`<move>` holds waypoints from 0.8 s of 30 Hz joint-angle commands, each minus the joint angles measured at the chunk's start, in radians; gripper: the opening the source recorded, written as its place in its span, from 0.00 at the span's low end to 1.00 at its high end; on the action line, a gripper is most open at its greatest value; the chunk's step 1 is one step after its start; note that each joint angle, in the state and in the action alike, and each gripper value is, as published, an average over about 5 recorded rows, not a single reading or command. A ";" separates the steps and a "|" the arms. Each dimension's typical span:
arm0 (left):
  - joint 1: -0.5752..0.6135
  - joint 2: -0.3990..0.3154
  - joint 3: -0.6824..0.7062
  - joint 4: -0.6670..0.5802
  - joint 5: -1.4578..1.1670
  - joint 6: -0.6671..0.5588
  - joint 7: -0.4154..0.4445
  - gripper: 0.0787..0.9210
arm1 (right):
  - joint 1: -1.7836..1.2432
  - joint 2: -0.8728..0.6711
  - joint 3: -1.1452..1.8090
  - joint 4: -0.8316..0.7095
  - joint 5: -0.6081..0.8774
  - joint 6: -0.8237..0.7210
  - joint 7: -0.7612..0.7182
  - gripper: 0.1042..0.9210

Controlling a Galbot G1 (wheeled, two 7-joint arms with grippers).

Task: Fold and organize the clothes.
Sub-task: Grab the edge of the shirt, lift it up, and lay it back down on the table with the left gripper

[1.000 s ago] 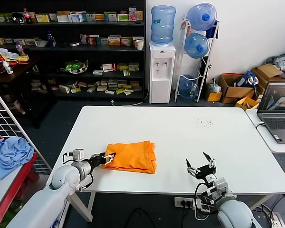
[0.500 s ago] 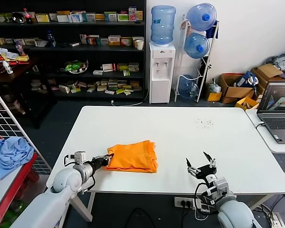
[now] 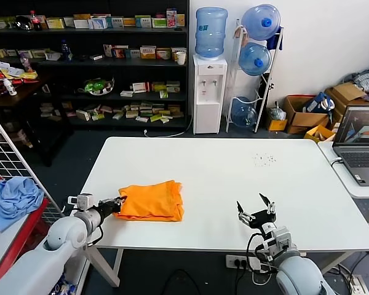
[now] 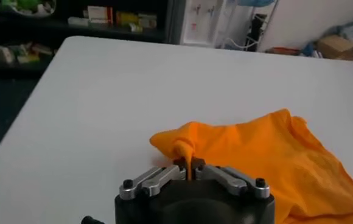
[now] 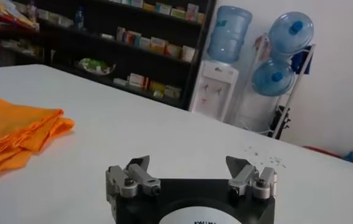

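Jaws of the left gripper (image 3: 117,202) are pinched on the left edge of the folded orange T-shirt (image 3: 150,200), which lies on the white desk (image 3: 234,178) in the lower left of the head view, near the desk's front left corner. At the lower right of that view the right gripper (image 3: 256,212) hovers over the desk's front edge, jaws spread, well apart from the shirt. From the left wrist view, the left gripper (image 4: 189,168) at bottom centre has its jaws pressed on a bunched tip of the T-shirt (image 4: 268,161), whose cloth spreads toward the lower right. From the right wrist view, the right gripper (image 5: 191,175) shows 2 jaws wide apart at bottom centre; the T-shirt (image 5: 15,133) lies at the left edge.
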 commanded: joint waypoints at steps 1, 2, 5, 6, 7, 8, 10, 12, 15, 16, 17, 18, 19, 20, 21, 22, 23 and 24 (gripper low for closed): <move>-0.016 0.174 -0.037 0.095 0.183 -0.034 -0.030 0.06 | 0.031 0.009 -0.027 -0.009 0.000 0.004 -0.004 0.88; -0.018 0.186 -0.038 0.104 0.197 -0.036 -0.036 0.06 | 0.035 0.011 -0.029 -0.013 0.000 0.005 -0.005 0.88; -0.021 0.225 -0.038 0.119 0.230 -0.042 -0.049 0.06 | 0.043 0.019 -0.033 -0.019 0.000 0.009 -0.007 0.88; -0.024 0.239 -0.038 0.124 0.241 -0.044 -0.050 0.06 | 0.045 0.022 -0.034 -0.021 0.000 0.009 -0.007 0.88; -0.028 0.253 -0.037 0.130 0.254 -0.048 -0.049 0.06 | 0.046 0.025 -0.036 -0.022 0.000 0.010 -0.008 0.88; -0.034 0.269 -0.036 0.140 0.271 -0.053 -0.046 0.06 | 0.047 0.027 -0.038 -0.023 0.000 0.010 -0.008 0.88; -0.047 0.300 -0.032 0.162 0.307 -0.064 -0.036 0.06 | 0.049 0.030 -0.041 -0.024 0.000 0.011 -0.008 0.88; -0.059 0.335 -0.027 0.185 0.349 -0.079 -0.024 0.06 | 0.052 0.030 -0.045 -0.026 -0.001 0.012 -0.007 0.88; -0.068 0.382 -0.023 0.208 0.415 -0.102 -0.007 0.06 | 0.057 0.026 -0.048 -0.027 -0.001 0.013 -0.007 0.88; -0.069 0.396 -0.022 0.213 0.436 -0.111 -0.002 0.06 | 0.059 0.024 -0.048 -0.026 -0.001 0.013 -0.007 0.88; -0.069 0.409 -0.022 0.218 0.458 -0.119 0.003 0.06 | 0.060 0.023 -0.047 -0.026 0.000 0.013 -0.007 0.88; -0.070 0.422 -0.022 0.222 0.477 -0.128 0.007 0.06 | 0.062 0.021 -0.047 -0.026 0.001 0.013 -0.006 0.88; -0.071 0.433 -0.023 0.224 0.490 -0.134 0.010 0.06 | 0.064 0.021 -0.047 -0.027 0.001 0.013 -0.006 0.88; -0.072 0.444 -0.024 0.224 0.497 -0.137 0.012 0.06 | 0.065 0.020 -0.046 -0.027 0.002 0.013 -0.006 0.88; -0.072 0.454 -0.025 0.222 0.501 -0.140 0.012 0.06 | 0.067 0.020 -0.046 -0.027 0.002 0.013 -0.005 0.88; -0.073 0.464 -0.027 0.219 0.504 -0.141 0.012 0.06 | 0.068 0.021 -0.047 -0.027 0.003 0.013 -0.005 0.88; -0.073 0.471 -0.027 0.213 0.504 -0.142 0.012 0.06 | 0.069 0.021 -0.047 -0.026 0.003 0.013 -0.004 0.88; -0.074 0.478 -0.028 0.206 0.503 -0.142 0.012 0.06 | 0.069 0.022 -0.047 -0.026 0.002 0.013 -0.004 0.88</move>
